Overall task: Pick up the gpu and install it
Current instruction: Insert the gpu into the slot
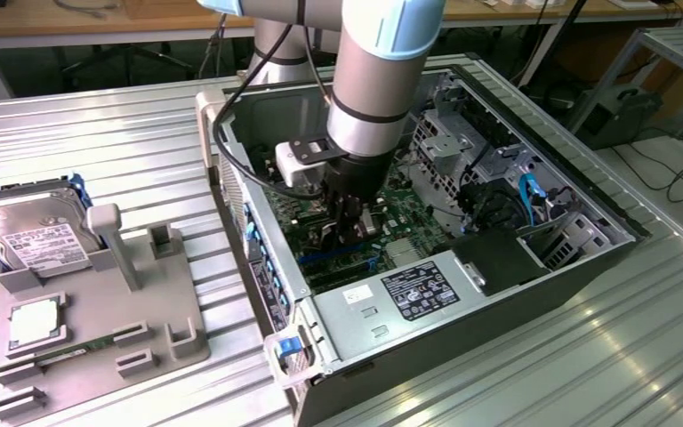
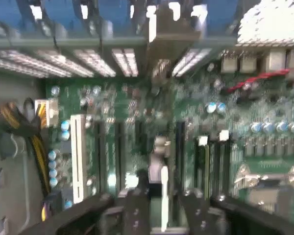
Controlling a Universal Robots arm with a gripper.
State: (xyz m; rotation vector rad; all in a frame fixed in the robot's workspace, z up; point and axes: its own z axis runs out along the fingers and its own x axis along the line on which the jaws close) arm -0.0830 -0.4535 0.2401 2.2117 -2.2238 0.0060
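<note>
Gripper (image 1: 350,233) sits low inside the open case (image 1: 579,258), over the motherboard (image 2: 112,103). Jaws clench the gpu (image 2: 162,188), held edge-on above the slots. Card looks light, stiff and fragile; best gripped by its top edge, clear of the contacts.
</note>
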